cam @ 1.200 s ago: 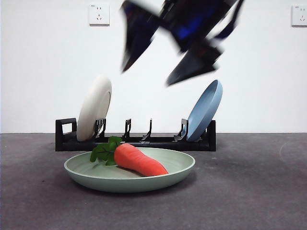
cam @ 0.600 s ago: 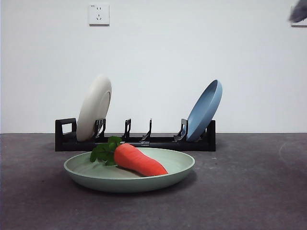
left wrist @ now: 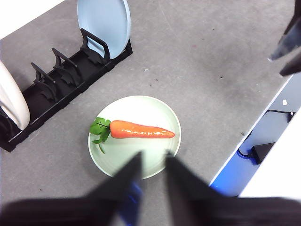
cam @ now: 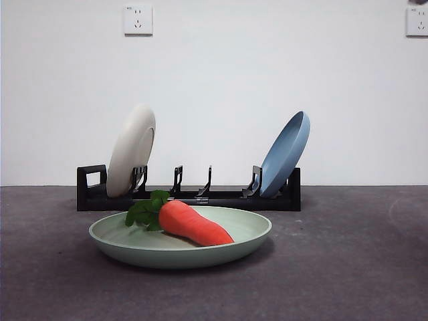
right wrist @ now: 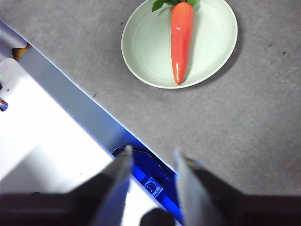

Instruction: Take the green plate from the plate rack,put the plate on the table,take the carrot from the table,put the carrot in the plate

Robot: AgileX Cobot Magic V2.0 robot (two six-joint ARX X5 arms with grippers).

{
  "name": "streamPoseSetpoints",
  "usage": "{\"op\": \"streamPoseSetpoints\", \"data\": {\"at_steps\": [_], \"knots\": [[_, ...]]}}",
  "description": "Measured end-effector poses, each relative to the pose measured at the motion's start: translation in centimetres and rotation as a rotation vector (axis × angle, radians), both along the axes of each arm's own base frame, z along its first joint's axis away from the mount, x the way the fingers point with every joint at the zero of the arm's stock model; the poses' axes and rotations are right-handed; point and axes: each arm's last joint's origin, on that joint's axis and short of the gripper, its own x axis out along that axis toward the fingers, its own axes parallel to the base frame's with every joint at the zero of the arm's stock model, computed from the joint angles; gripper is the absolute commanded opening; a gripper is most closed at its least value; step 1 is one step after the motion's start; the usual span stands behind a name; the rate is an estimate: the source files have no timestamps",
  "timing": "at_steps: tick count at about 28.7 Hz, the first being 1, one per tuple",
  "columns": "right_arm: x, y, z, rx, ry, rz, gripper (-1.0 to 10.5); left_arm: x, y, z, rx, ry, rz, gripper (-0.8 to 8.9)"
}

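The green plate (cam: 134, 251) lies flat on the table (cam: 348, 267) in front of the plate rack (cam: 221, 198). The carrot (cam: 195, 225) lies in the plate, leaves to the left. In the left wrist view the plate (left wrist: 160, 113) and carrot (left wrist: 141, 130) are well below my left gripper (left wrist: 153, 162), which is nearly shut and empty. In the right wrist view the plate (right wrist: 141, 47) and carrot (right wrist: 181, 37) are far from my right gripper (right wrist: 150, 162), open and empty over the table's edge. Neither arm shows in the front view.
A cream-white plate (cam: 132, 150) stands at the rack's left end and a blue plate (cam: 286, 154) at its right end. The rack (left wrist: 56, 89) also shows in the left wrist view. The table's edge (right wrist: 94, 117) with gear below it is near the right gripper.
The arm that hung above the rack a second ago has gone up and to the right, out of the front view. The plate and carrot have not moved.
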Motion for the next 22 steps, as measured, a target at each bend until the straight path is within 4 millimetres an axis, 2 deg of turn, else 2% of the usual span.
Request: {"op": "streamPoseSetpoints", "data": {"at_steps": [22], "knots": [[0.01, 0.0, 0.0, -0.002, -0.002, -0.002, 0.0, 0.02, 0.08, 0.06, 0.0, -0.01, 0.003, -0.03]]}}
